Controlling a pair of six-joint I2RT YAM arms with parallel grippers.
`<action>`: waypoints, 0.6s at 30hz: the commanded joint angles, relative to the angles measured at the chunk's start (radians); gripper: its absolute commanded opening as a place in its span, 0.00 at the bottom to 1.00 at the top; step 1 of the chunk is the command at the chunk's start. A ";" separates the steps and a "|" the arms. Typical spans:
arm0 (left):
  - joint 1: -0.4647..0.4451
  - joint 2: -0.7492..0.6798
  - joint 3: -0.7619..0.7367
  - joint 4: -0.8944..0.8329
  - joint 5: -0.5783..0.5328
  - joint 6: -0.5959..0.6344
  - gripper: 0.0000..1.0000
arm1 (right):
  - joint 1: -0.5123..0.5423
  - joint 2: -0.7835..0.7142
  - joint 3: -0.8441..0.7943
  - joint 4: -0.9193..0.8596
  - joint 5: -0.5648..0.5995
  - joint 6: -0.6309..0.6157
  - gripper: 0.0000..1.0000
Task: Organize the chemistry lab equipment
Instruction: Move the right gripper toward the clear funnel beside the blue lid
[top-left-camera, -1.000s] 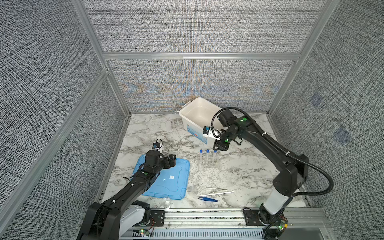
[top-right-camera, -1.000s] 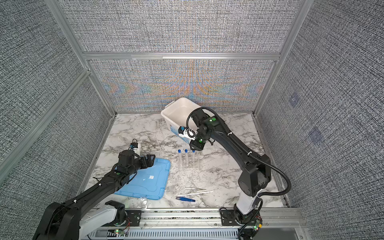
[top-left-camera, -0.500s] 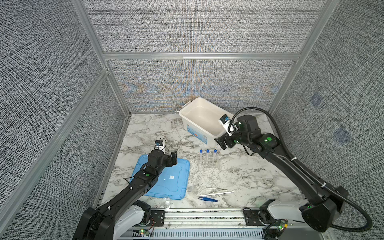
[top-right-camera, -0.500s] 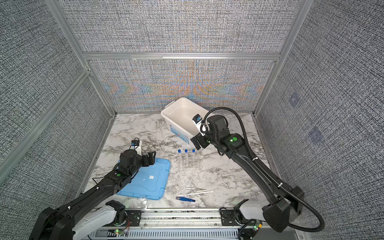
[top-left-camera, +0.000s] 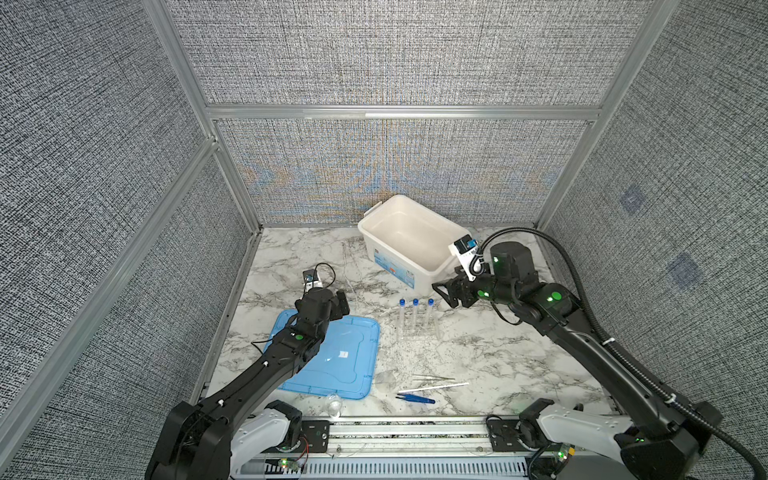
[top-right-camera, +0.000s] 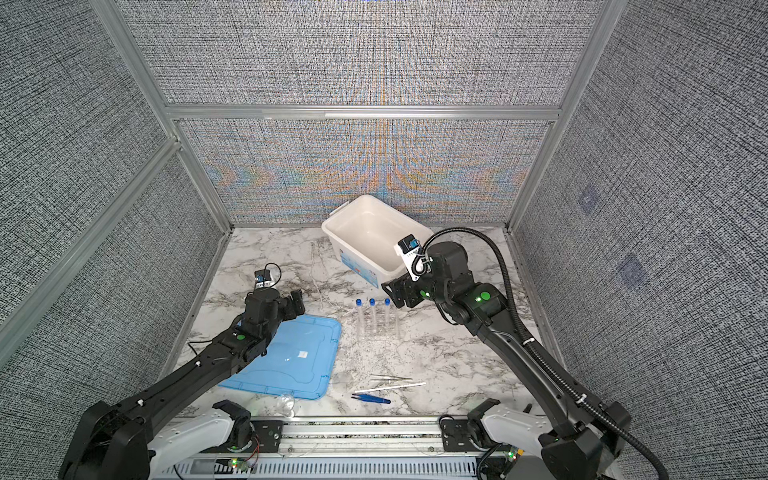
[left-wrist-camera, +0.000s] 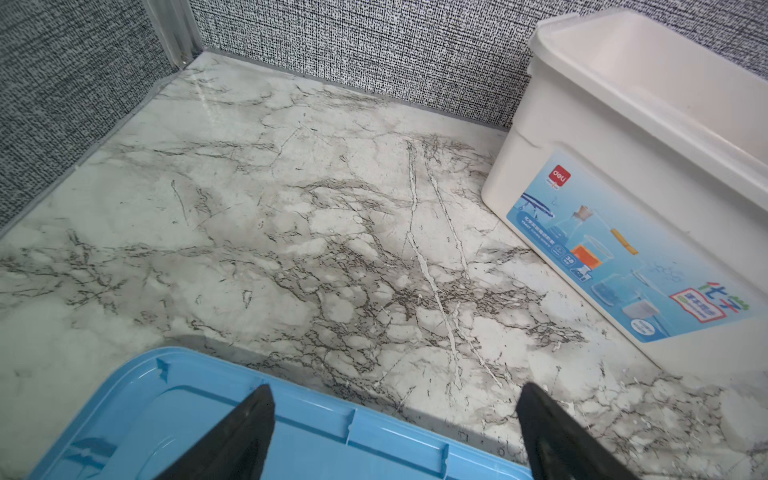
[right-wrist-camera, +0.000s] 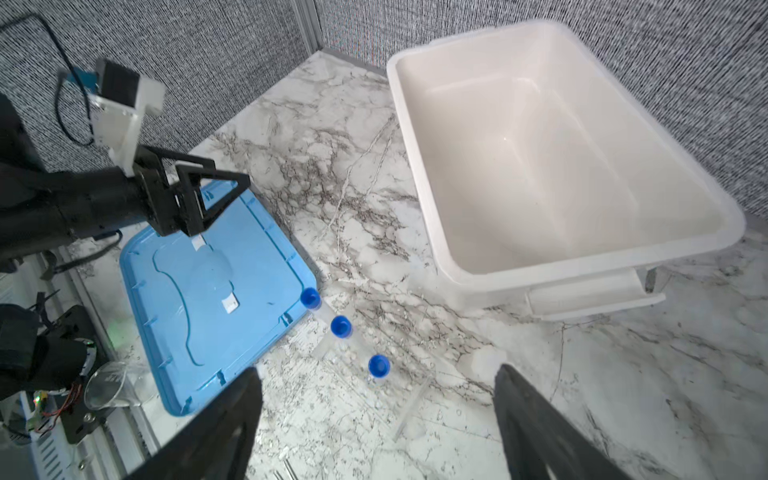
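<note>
Plainly, right fingers (right-wrist-camera: 536, 428) spread empty near the blue-capped tubes (right-wrist-camera: 341, 325), left fingers (left-wrist-camera: 245, 432) likewise empty.

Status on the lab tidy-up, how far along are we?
Done: the three blue-capped tubes stand upright in the clear rack. In hand: nothing; the right gripper is open near the tubes, the left gripper open over the blue lid. Left: blue tweezers, silver tweezers, white stick and glass dishes lie loose at the front of the table; the white tub is empty.

Left arm (top-left-camera: 291, 345) extended, left fingers (left-wrist-camera: 249, 432) spread, right arm (top-left-camera: 582, 332) bent (wrist (top-left-camera: 478, 291) turned leftward), right fingers (right-wrist-camera: 232, 424) apart
</note>
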 joint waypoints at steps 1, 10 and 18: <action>0.000 -0.002 0.023 -0.034 -0.022 -0.043 0.92 | 0.031 0.028 -0.008 -0.093 -0.019 -0.013 0.82; 0.009 -0.048 0.105 -0.304 -0.102 -0.172 0.99 | 0.299 0.038 -0.075 -0.082 0.029 -0.044 0.69; 0.037 -0.113 0.143 -0.423 -0.062 -0.181 0.99 | 0.514 0.144 -0.089 -0.040 0.061 -0.052 0.68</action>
